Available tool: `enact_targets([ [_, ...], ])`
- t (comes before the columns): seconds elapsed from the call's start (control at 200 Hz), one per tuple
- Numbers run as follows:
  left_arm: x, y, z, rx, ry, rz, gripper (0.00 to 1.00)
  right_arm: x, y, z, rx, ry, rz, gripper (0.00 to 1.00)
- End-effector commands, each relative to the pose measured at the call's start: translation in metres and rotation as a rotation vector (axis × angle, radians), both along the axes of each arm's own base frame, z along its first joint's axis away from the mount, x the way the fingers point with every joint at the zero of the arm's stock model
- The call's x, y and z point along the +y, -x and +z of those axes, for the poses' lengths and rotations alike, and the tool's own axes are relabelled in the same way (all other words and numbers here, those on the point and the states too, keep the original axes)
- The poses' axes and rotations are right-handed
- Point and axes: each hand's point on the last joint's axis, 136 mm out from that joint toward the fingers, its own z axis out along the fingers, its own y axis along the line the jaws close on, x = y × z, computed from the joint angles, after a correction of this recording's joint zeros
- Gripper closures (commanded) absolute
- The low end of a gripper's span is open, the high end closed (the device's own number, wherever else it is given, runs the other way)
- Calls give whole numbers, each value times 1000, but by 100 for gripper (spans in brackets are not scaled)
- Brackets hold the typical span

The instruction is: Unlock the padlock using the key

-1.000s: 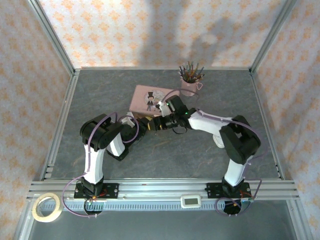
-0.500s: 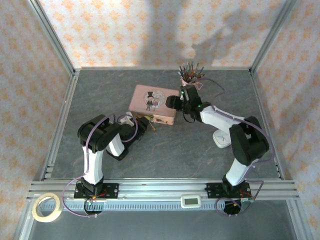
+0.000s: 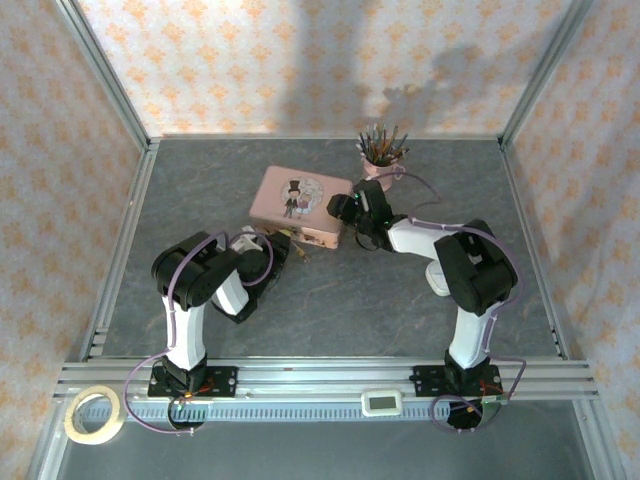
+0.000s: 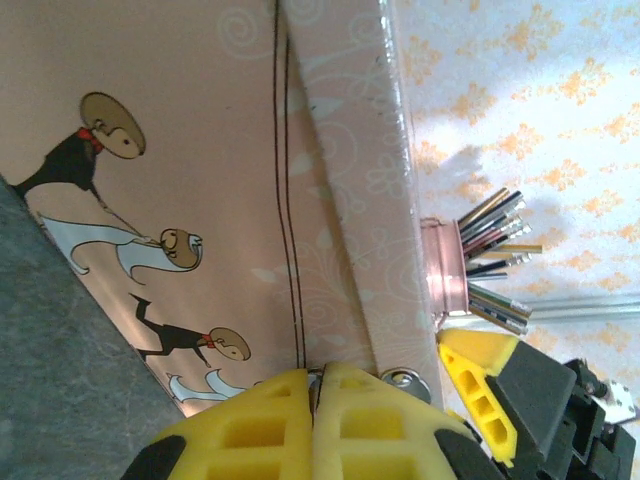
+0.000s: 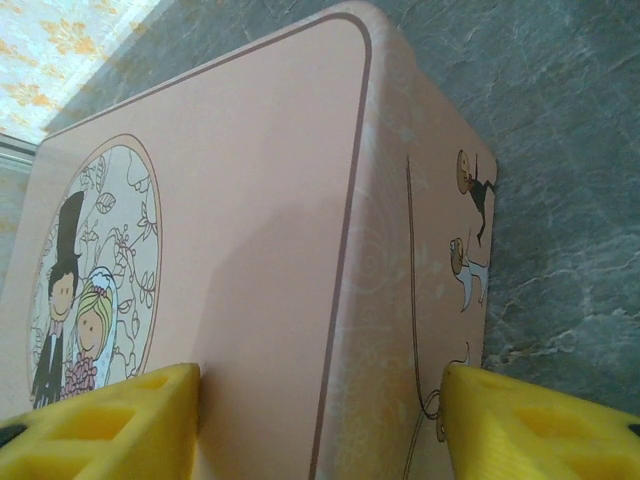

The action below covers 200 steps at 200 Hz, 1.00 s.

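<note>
**A:** Where's the padlock [image 3: 296, 241]?
**B:** At the latch on the pink tin's [image 3: 300, 200] front. The left fingers [image 4: 250, 430] are pressed shut there; the key is too small to see. The right fingers [image 5: 100, 420] are spread open astride the tin.
**A:** Unlocked?
**B:** Probably not yet.

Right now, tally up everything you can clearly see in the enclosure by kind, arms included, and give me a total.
Robot arms: 2, left arm and right arm
Pink tin: 1
Pink cup of pencils: 1
Tape roll: 1
White display on the front rail: 1
White rounded object by the right arm: 1
Total: 7
</note>
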Motion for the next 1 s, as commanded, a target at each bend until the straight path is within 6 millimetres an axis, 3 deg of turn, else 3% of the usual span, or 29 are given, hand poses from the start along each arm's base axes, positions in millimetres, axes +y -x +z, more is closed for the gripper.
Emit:
enact_targets([
  [0.0,33,1,8,-16,17,169,100,-25,10,-38,82,76,-96,39],
  [0.285,58,1,19,-65,74,314,100,-28,6,-42,84,103,-112,45],
  [0.521,80,15,29,-140,89,397,100,-26,3,-46,90,110,-108,48],
  [0.676,77,17,27,-139,89,375,100,-25,2,-46,87,112,-103,48],
  [0.886,77,26,39,-147,49,315,100,-16,-4,-27,42,99,-56,45],
  [0.996,68,31,47,-138,19,238,100,-6,-8,-4,-11,82,4,39],
])
